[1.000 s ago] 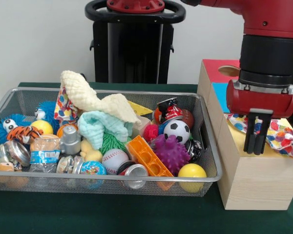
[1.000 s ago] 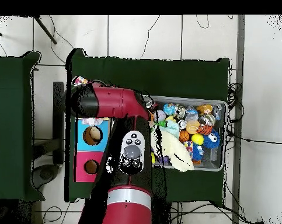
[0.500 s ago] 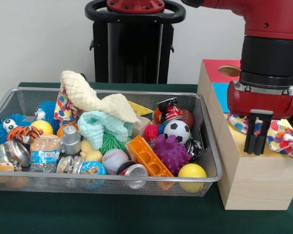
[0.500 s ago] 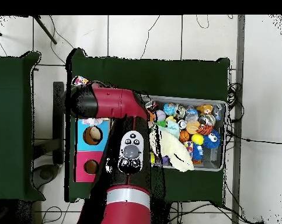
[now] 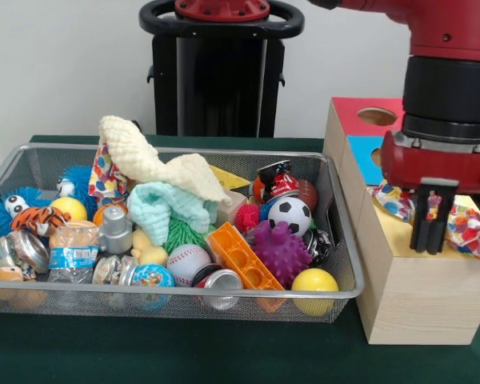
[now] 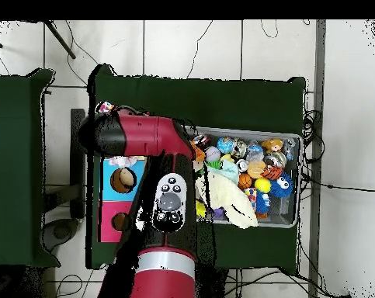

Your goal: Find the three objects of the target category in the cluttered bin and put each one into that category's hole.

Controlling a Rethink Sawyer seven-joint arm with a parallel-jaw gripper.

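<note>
Front view shows the claw (image 5: pixel 431 238) hanging over the yellow-faced box (image 5: pixel 416 300) at the right, its dark fingers (image 5: pixel 422 232) pressed together and pointing straight down, with a bit of spotted cloth seen between them. Spotted cloth (image 5: pixel 470 228) lies bunched on the yellow top on both sides of the claw, one fold to its left and a larger heap to its right spilling toward the box's right edge; the yellow box's hole is hidden under cloth and claw. Farther back along the same row sit the blue-faced box (image 5: pixel 368 158) and the red-faced box (image 5: pixel 360 116), the red one's round hole showing. Left of the boxes stands the wire mesh bin (image 5: pixel 176 300), crowded with toys: a cream knitted cloth (image 5: pixel 156 164) draped high over a mint-green fluffy cloth (image 5: pixel 166 206), and another spotted cloth (image 5: pixel 104 174) tucked under the cream one at the far left. Nearby lie a soccer ball (image 5: pixel 290 214), a purple spiky ball (image 5: pixel 282 250) and an orange brick (image 5: pixel 242 256).
</note>
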